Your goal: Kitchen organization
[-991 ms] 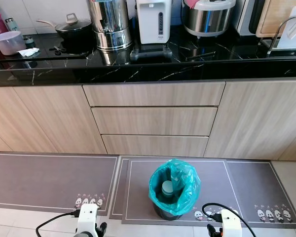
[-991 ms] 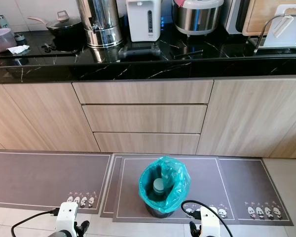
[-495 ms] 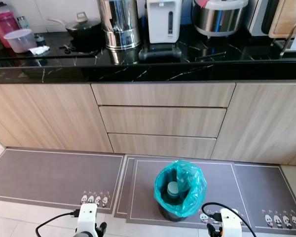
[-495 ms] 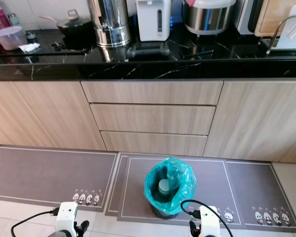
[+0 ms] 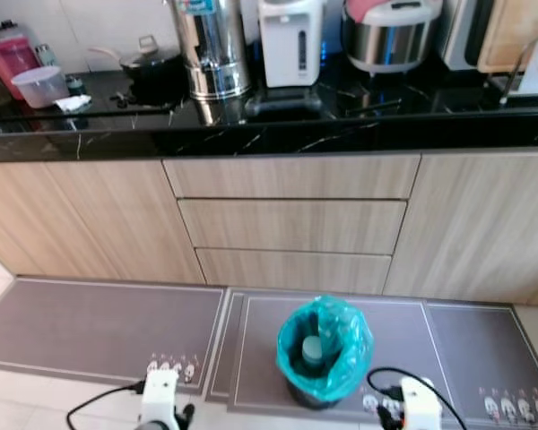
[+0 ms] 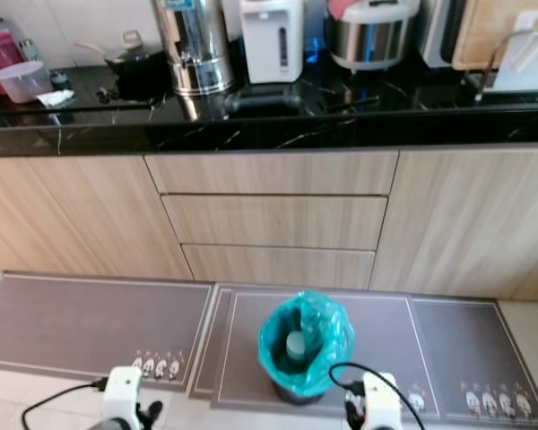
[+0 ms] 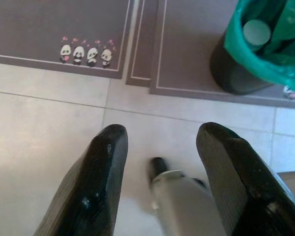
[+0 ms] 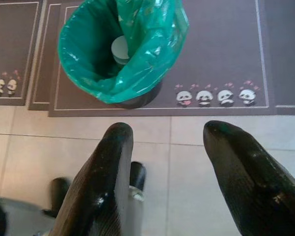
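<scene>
The left gripper (image 7: 160,147) hangs over the floor tiles, fingers spread and empty. Ahead, on the grey mat (image 5: 403,331) below the drawers (image 5: 291,224), stands the bin (image 5: 323,349) with its green bag. The right gripper (image 8: 167,147) hangs spread just before it.

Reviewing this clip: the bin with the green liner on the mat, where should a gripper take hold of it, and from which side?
Probably at the upper rim of the bin, coming from above. It stands upright on the mat, its mouth open upward, and the green liner folds over the edge. One of the jaws would go inside, one outside. A pale-capped bottle stands inside, so pick a rim section away from it.
</scene>
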`<state>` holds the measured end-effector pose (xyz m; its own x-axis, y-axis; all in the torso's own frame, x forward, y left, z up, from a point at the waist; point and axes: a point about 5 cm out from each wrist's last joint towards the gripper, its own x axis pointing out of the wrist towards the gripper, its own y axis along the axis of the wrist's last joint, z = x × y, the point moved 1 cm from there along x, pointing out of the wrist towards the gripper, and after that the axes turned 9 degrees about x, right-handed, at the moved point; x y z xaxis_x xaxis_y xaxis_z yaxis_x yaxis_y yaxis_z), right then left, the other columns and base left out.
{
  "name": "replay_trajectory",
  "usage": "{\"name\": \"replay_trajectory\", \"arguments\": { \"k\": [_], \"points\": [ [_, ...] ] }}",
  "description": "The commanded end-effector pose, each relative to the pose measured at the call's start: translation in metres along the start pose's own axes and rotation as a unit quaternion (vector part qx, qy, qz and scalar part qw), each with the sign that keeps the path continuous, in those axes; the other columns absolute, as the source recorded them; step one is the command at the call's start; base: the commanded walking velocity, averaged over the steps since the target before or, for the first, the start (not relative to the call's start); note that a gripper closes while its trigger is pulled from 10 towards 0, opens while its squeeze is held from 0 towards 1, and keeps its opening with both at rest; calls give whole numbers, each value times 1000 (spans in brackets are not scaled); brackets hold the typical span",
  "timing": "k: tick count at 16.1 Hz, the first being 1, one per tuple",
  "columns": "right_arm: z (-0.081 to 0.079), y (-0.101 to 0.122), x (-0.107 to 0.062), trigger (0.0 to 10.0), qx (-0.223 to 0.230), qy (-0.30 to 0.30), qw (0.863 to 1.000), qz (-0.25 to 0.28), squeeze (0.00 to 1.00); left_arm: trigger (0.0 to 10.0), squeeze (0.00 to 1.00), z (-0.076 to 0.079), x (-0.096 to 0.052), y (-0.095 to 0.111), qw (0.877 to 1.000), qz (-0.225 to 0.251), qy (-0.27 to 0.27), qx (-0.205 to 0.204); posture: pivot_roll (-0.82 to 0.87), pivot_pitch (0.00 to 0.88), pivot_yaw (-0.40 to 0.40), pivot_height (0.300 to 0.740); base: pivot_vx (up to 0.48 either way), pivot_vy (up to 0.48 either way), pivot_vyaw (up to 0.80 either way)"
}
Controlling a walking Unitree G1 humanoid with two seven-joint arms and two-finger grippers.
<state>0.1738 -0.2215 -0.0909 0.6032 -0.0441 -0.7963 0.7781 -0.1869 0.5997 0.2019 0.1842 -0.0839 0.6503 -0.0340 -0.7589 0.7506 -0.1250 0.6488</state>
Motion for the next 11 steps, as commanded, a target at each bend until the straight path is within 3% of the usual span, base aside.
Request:
{"name": "replay_trajectory", "arguments": {
  "k": [1,11],
  "points": [
    [-6,-1,1,10000,-2,10,1000,-3,0,10000,0,-6,-2,-7,1000,-16,4,4,45,0,51,740,0,-266,0],
    [1,3,0,10000,-14,6,1000,-3,0,10000,0,1,-1,-5,1000,-12,2,-10,53,0,14,740,0,-268,0]
  ]
}}
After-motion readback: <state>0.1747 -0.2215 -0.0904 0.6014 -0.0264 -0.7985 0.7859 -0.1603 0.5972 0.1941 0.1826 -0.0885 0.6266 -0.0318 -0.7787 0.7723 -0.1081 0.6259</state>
